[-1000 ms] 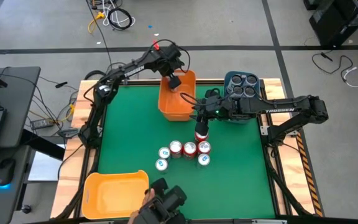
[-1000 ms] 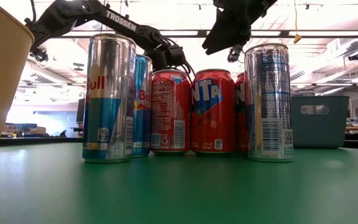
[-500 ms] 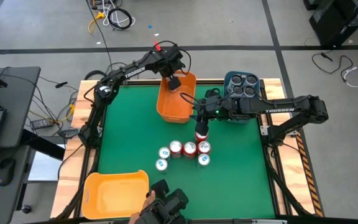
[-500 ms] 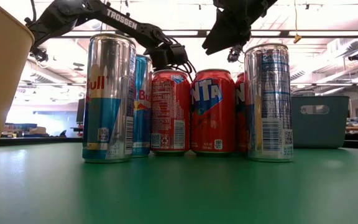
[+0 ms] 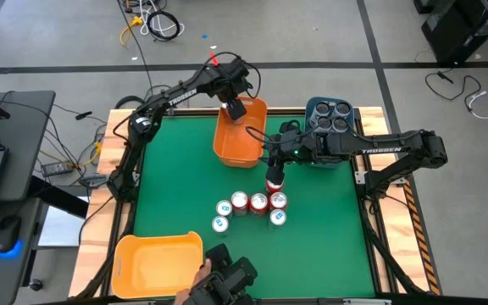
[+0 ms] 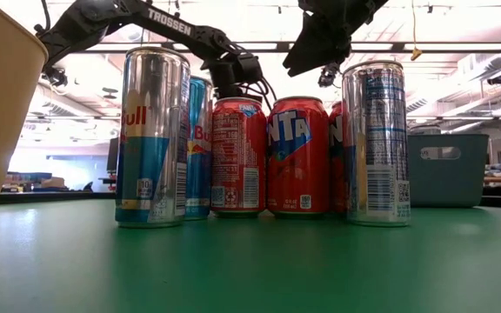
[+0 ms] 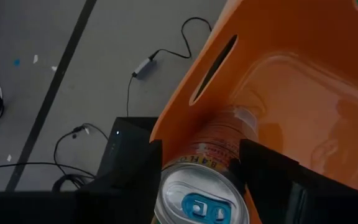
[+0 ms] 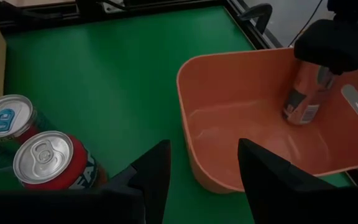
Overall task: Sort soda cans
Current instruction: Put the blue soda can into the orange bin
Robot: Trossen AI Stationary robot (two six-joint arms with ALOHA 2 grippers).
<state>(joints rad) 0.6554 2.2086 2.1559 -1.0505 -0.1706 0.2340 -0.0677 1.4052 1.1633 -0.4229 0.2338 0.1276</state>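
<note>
My left gripper [image 5: 235, 108] reaches down into the orange bin [image 5: 227, 148] at the far edge. Its fingers stand apart on either side of an orange-red soda can [image 8: 303, 93] that is tilted, its top end up at the bin's rim. My right gripper [image 5: 271, 165] hangs open and holds nothing, above the table between the bin and a cluster of standing cans [image 5: 258, 203]. The cluster has red cans and silver-blue ones, and a red can [image 5: 274, 182] stands just below the right gripper. Dark grey cans [image 5: 329, 114] stand in a blue-grey bin [image 5: 312, 106]. My left gripper [image 7: 197, 146] has one finger on each side of the can's top end [image 7: 201, 202], coming from above at a slant. I cannot tell whether the fingers touch it. The can slants with its lower end down in the bin, next to the bin's far wall.
A yellow bin [image 5: 121, 254] sits at the near left corner. A dark camera with a hand beside it [image 5: 223, 284] is at the near edge. The green table top [image 5: 176, 186] is bare left of the cluster. My right arm [image 5: 371, 148] crosses in front of the blue-grey bin.
</note>
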